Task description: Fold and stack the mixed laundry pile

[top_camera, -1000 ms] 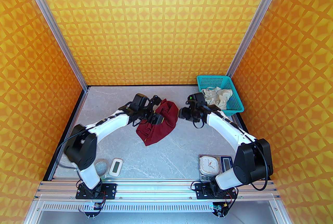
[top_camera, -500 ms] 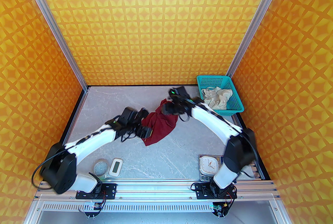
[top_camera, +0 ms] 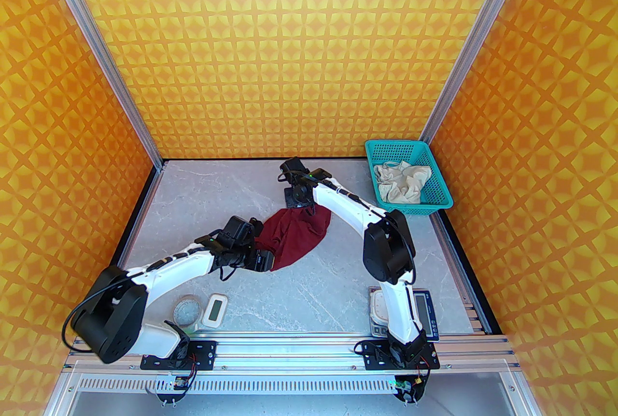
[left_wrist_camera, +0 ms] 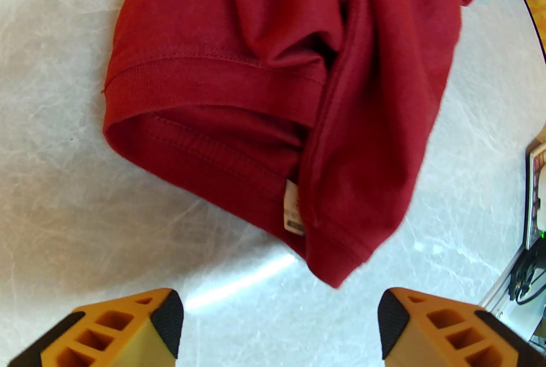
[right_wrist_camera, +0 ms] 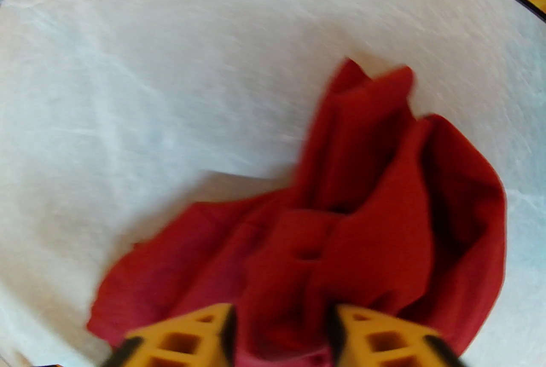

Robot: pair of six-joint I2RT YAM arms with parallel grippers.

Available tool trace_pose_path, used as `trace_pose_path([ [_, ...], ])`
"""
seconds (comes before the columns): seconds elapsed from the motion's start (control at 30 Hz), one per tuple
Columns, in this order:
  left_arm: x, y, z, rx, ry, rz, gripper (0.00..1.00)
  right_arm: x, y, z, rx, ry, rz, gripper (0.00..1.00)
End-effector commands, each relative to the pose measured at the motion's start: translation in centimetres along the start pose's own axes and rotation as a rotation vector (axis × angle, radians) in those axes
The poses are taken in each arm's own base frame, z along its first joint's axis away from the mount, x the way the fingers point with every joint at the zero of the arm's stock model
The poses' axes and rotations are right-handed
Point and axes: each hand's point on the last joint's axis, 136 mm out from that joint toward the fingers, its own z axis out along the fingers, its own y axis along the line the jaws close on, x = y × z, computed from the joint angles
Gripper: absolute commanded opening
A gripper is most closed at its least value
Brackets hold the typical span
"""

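Note:
The dark red shirt (top_camera: pixel 299 235) lies bunched at the table's middle. Its far edge is drawn up into a peak at my right gripper (top_camera: pixel 295 206). In the right wrist view that gripper (right_wrist_camera: pixel 281 335) is shut on a thick fold of the red shirt (right_wrist_camera: pixel 384 207). My left gripper (top_camera: pixel 264 261) hovers at the shirt's near-left corner. The left wrist view shows the left gripper (left_wrist_camera: pixel 281 327) open with bare table between its fingers, and the shirt's hem and label (left_wrist_camera: pixel 294 216) just ahead. The cream-white shorts (top_camera: pixel 400 182) lie crumpled in the basket.
The teal mesh basket (top_camera: pixel 437 199) stands at the far right corner. A digital scale (top_camera: pixel 425 308) with a white clock on it sits near the right arm's base. A white timer (top_camera: pixel 215 310) and a round lid (top_camera: pixel 187 310) lie at the near left.
My right arm swung left and took hold of the shirt's far edge, pulling it up. My left gripper let go and drew back to the near-left of the shirt.

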Motion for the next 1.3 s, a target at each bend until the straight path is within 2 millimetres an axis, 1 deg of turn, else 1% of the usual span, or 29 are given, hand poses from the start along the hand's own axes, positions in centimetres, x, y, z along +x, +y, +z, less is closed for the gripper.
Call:
trace_pose_path([
  [0.0, -0.6, 0.0, 1.1, 0.001, -0.025, -0.029, 0.81, -1.1, -2.2, -1.4, 0.047, -0.036, 0.039, 0.13],
  [0.07, -1.0, -0.9, 1.6, 0.030, -0.023, -0.015, 0.81, -1.3, -2.8, -2.3, 0.037, -0.050, 0.054, 0.02],
  [0.1, -1.1, -1.3, 1.9, 0.036, -0.016, -0.004, 0.81, -1.5, -3.3, -2.9, 0.024, -0.056, 0.066, 0.00],
  [0.2, -1.0, -2.3, 3.1, 0.048, 0.016, 0.019, 0.78, -1.7, -4.5, -4.0, -0.019, -0.076, 0.108, 0.00],
  [0.3, -1.2, -3.4, 4.0, 0.071, 0.023, 0.038, 0.67, -1.9, -5.4, -5.3, -0.077, -0.110, 0.152, 0.00],
  [0.33, -1.4, -3.6, 4.1, 0.080, 0.013, 0.043, 0.61, -1.9, -5.5, -5.7, -0.094, -0.119, 0.161, 0.00],
  [0.37, -1.9, -4.0, 3.9, 0.091, -0.005, 0.049, 0.51, -2.1, -5.8, -6.3, -0.112, -0.138, 0.176, 0.00],
  [0.4, -2.6, -4.4, 3.6, 0.104, -0.030, 0.058, 0.38, -2.3, -5.9, -7.0, -0.132, -0.156, 0.185, 0.00],
  [0.43, -3.3, -4.8, 3.2, 0.116, -0.060, 0.066, 0.27, -2.5, -6.1, -7.5, -0.144, -0.172, 0.193, 0.00],
  [0.5, -5.1, -5.9, 1.7, 0.156, -0.156, 0.089, 0.05, -3.1, -6.5, -9.0, -0.169, -0.214, 0.207, 0.00],
  [0.53, -5.9, -6.3, 0.8, 0.174, -0.212, 0.102, 0.00, -3.4, -6.7, -9.6, -0.176, -0.234, 0.212, 0.00],
  [0.63, -8.4, -7.3, -3.2, 0.197, -0.405, 0.151, 0.00, -4.7, -7.6, -12.8, -0.187, -0.327, 0.238, 0.00],
  [0.73, -10.2, -7.8, -8.1, 0.154, -0.543, 0.222, 0.00, -5.9, -8.3, -16.9, -0.208, -0.456, 0.251, 0.00],
  [0.8, -11.5, -8.0, -12.2, 0.126, -0.628, 0.272, 0.00, -6.6, -8.9, -20.5, -0.217, -0.544, 0.252, 0.00],
  [0.83, -11.9, -8.3, -14.2, 0.118, -0.673, 0.299, 0.00, -6.8, -9.1, -21.8, -0.218, -0.576, 0.251, 0.00],
  [0.9, -12.7, -8.7, -19.5, 0.097, -0.791, 0.351, 0.00, -7.0, -10.0, -25.6, -0.213, -0.659, 0.250, 0.00],
  [0.93, -12.9, -8.9, -22.0, 0.087, -0.840, 0.382, 0.00, -7.0, -10.5, -27.2, -0.207, -0.693, 0.251, 0.00],
  [1.0, -13.0, -9.3, -26.4, 0.059, -0.913, 0.442, 0.00, -6.5, -11.5, -30.7, -0.197, -0.771, 0.251, 0.00],
  [1.03, -13.1, -9.5, -28.0, 0.046, -0.933, 0.466, 0.00, -6.3, -11.8, -32.1, -0.194, -0.804, 0.253, 0.00],
  [1.07, -13.1, -10.0, -30.2, 0.032, -0.963, 0.502, 0.00, -6.0, -12.3, -33.8, -0.190, -0.836, 0.254, 0.00],
  [1.17, -12.8, -11.0, -35.3, -0.019, -1.017, 0.596, 0.00, -4.9, -13.3, -39.0, -0.203, -0.933, 0.251, 0.00],
  [1.2, -12.8, -11.0, -36.9, -0.049, -1.041, 0.614, 0.00, -4.4, -13.8, -40.8, -0.201, -0.965, 0.256, 0.00],
  [1.27, -12.9, -10.9, -39.8, -0.105, -1.086, 0.631, 0.00, -3.5, -14.7, -43.5, -0.191, -1.011, 0.263, 0.00],
])
